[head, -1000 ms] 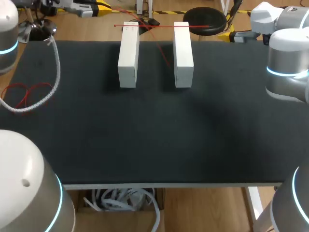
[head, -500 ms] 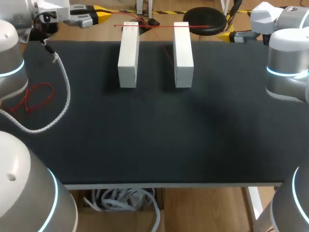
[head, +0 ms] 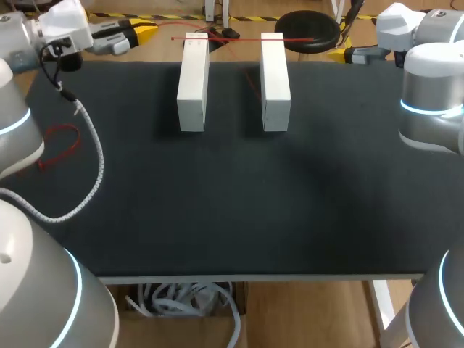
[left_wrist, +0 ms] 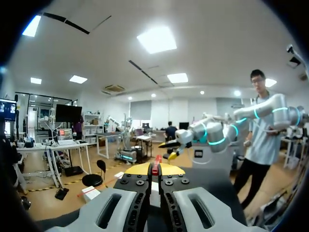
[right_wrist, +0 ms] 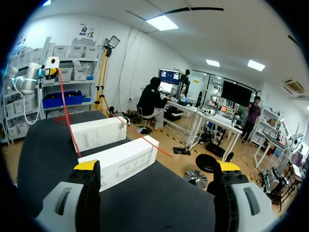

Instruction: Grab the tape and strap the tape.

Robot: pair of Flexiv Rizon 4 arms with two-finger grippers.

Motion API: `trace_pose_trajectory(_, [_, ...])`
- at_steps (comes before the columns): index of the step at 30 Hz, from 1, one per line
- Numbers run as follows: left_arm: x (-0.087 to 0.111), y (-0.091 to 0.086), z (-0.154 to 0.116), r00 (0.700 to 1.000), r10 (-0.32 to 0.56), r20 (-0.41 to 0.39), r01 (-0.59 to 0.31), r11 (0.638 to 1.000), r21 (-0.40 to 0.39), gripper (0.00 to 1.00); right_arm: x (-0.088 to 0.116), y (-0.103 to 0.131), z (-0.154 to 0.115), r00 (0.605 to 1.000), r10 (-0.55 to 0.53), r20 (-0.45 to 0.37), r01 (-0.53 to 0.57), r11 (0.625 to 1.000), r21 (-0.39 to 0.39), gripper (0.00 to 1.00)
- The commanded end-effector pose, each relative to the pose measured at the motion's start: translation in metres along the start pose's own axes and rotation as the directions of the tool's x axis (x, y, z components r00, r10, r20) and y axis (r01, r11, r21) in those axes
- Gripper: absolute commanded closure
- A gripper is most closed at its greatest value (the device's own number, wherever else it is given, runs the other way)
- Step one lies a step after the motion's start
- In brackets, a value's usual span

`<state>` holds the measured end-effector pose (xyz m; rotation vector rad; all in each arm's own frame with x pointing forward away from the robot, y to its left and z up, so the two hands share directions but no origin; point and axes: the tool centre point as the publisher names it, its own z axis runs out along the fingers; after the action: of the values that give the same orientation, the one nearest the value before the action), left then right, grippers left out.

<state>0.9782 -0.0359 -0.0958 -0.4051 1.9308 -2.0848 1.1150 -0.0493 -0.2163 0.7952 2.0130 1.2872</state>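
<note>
A thin red tape (head: 232, 39) runs taut across the far ends of two white boxes (head: 193, 80) (head: 275, 80). A second strand slants down between them. My left gripper (head: 143, 31) is off the table's far left corner, shut on the tape's end; the left wrist view shows the red tape (left_wrist: 155, 167) pinched between its yellow tips (left_wrist: 155, 170). My right gripper (head: 342, 52) is beyond the far right edge, open and holding nothing. The right wrist view shows its fingers (right_wrist: 157, 166) wide apart, with both boxes (right_wrist: 99, 133) (right_wrist: 120, 162) ahead and tape (right_wrist: 67, 116) rising to the left gripper (right_wrist: 50, 62).
A loop of loose red tape (head: 61, 145) lies near the left edge of the black table (head: 232, 210). The left arm's white braided cable (head: 94, 159) drapes over that side. The boxes stand parallel at the far middle.
My left arm has swung, bringing its gripper a little nearer the table's far left corner. Its cable and the loose tape loop shifted with it. The right arm stayed still.
</note>
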Motion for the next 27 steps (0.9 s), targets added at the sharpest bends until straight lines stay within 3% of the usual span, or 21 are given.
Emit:
trace_pose_trajectory(1, [0.005, 0.004, 0.000, 1.000, 0.004, -0.005, -0.003, 0.994, 0.106, 1.00, 0.000, -0.001, -0.001, 1.000, 0.000, -0.001, 0.000, 1.000, -0.003, 0.00])
trace_pose_trajectory(7, [0.010, 0.003, -0.002, 0.999, 0.004, -0.045, 0.002, 0.989, 0.146, 1.00, 0.000, -0.001, -0.001, 1.000, 0.000, -0.001, 0.000, 1.000, -0.003, 0.00])
trace_pose_trajectory(19, [0.017, 0.003, -0.014, 0.999, 0.024, -0.037, -0.017, 0.986, 0.166, 1.00, 0.000, -0.001, -0.001, 1.000, 0.000, -0.001, 0.000, 1.000, -0.003, 0.00])
trace_pose_trajectory(27, [0.016, 0.002, -0.010, 0.998, 0.023, -0.057, -0.008, 0.972, 0.236, 1.00, 0.000, -0.001, -0.001, 1.000, 0.000, -0.001, 0.000, 1.000, -0.003, 0.00])
